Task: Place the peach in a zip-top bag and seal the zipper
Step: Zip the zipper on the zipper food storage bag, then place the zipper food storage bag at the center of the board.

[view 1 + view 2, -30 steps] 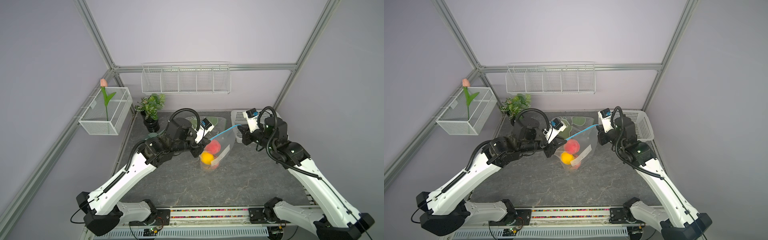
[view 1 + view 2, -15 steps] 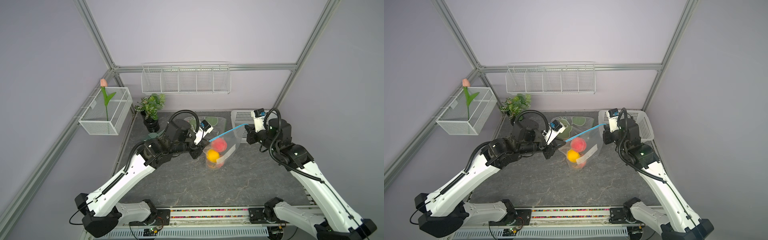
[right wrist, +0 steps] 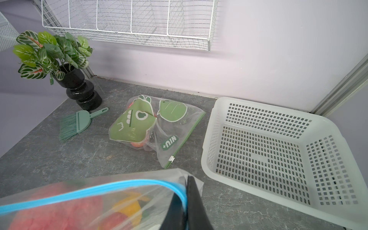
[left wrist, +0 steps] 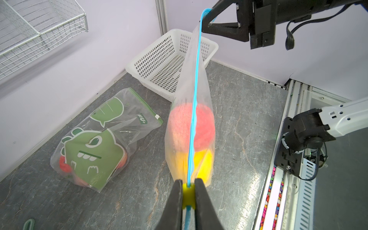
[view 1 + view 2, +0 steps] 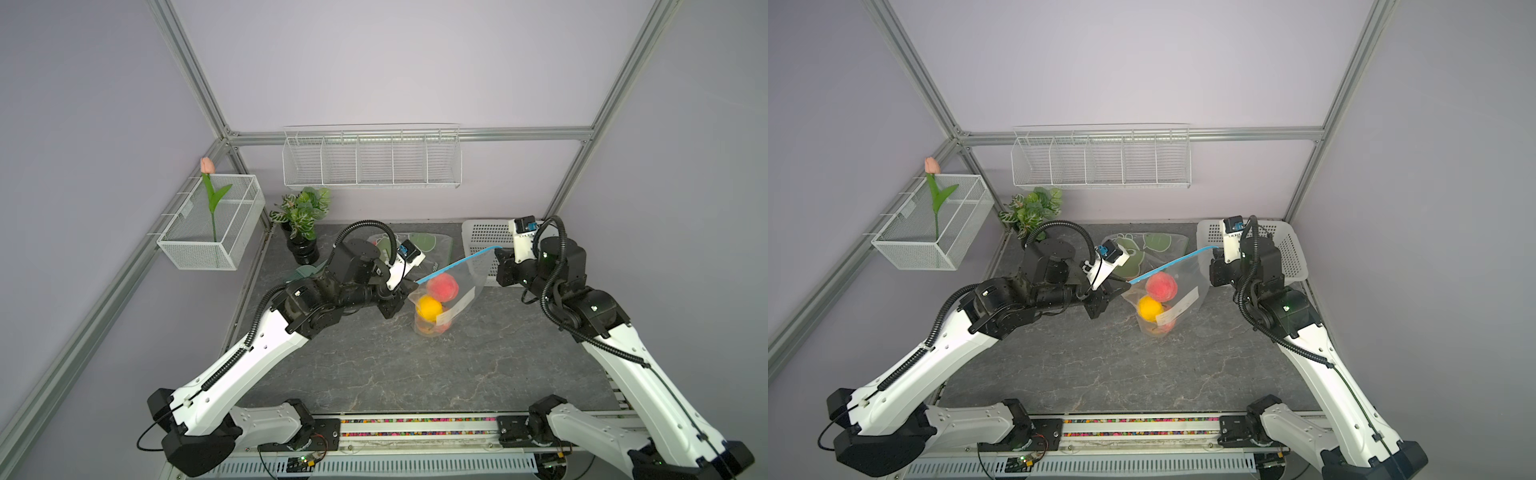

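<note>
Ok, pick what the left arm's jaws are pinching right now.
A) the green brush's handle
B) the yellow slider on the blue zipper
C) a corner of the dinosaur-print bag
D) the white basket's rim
B: in the left wrist view the jaws stand closed on the yellow slider, which sits on the blue zipper of the zip-top bag.

My left arm [image 5: 266, 345] reaches in high toward the bag [image 5: 469, 274], wrist rolled over. The left gripper [image 4: 188, 183] is pinched on the yellow slider [image 4: 188, 192] at the bag's near end. My right arm [image 5: 615, 357] stands bent at the elbow on the bag's opposite side. The right gripper [image 3: 186, 180] is clamped tight on the bag's raised top corner.
</note>
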